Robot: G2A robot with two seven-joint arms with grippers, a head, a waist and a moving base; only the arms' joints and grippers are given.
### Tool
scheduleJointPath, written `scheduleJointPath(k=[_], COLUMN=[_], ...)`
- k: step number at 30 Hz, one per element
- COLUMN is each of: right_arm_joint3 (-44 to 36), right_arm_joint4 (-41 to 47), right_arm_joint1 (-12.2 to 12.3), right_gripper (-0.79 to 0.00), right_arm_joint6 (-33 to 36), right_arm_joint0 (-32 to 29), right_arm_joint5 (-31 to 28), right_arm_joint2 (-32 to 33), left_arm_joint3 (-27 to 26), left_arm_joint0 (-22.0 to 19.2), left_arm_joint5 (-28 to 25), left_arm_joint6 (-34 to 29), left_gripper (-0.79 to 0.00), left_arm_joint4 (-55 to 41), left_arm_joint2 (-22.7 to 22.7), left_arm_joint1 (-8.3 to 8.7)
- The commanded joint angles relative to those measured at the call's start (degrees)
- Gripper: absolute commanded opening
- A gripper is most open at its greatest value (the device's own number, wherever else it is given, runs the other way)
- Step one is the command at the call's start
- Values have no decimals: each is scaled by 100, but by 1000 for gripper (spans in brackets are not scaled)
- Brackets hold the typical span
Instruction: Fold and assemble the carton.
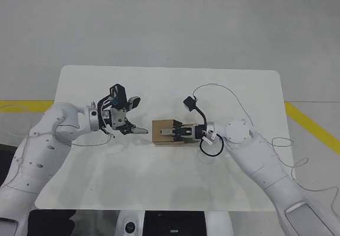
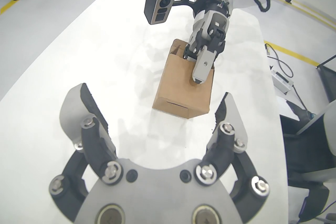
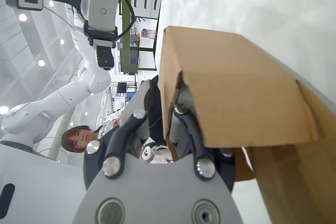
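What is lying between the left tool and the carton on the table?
Nothing; only bare table separates the open left tool from the carton, as the top view shows.

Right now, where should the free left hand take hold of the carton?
Probably the closed end, from the left hand's side, spanning its width: the carton lies flat and the right hand's fingers loosely straddle the open end's top wall.

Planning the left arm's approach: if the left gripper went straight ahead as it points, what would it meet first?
Most likely the carton, at its closed end facing the open left gripper; nothing shows between them, though height is hard to judge.
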Motion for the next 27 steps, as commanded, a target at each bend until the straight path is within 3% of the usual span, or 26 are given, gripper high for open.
scheduleJointPath(k=[1, 9, 20, 21, 22, 23, 24, 27], right_arm_joint3=[26, -443, -2420, -2599, -2754, -2896, -3035, -3388], right_arm_joint4=[5, -433, -1477, -1538, -1631, -1718, -1765, -1965], right_arm_joint1=[-14, 144, 604, 635, 666, 696, 720, 784], right_gripper=[0, 0, 0, -86, -379, -526, -785, -785], right_arm_joint6=[-33, 76, 206, 251, 301, 352, 386, 536], right_arm_joint0=[16, -231, -1100, -1164, -1224, -1283, -1340, -1476], right_arm_joint5=[-58, -77, 564, 620, 683, 756, 803, 956], right_arm_joint2=[-1, 306, 1458, 1547, 1633, 1712, 1782, 1929], left_arm_joint3=[26, 458, 541, 564, 590, 618, 650, 700], left_arm_joint0=[-21, -101, -111, -113, -124, -140, -154, -198], left_arm_joint5=[0, 0, 146, 173, 197, 221, 231, 195], left_arm_joint6=[470, 1947, 2781, 2814, 2839, 2848, 2856, 2799], left_gripper=[0, 0, 0, 0, 0, 0, 0, 0], left_arm_joint4=[591, 1860, 2897, 2938, 2950, 2953, 2927, 2841], left_arm_joint2=[80, 390, 775, 807, 839, 871, 900, 975], left_arm_joint1=[-11, -135, -238, -251, -267, -285, -302, -346])
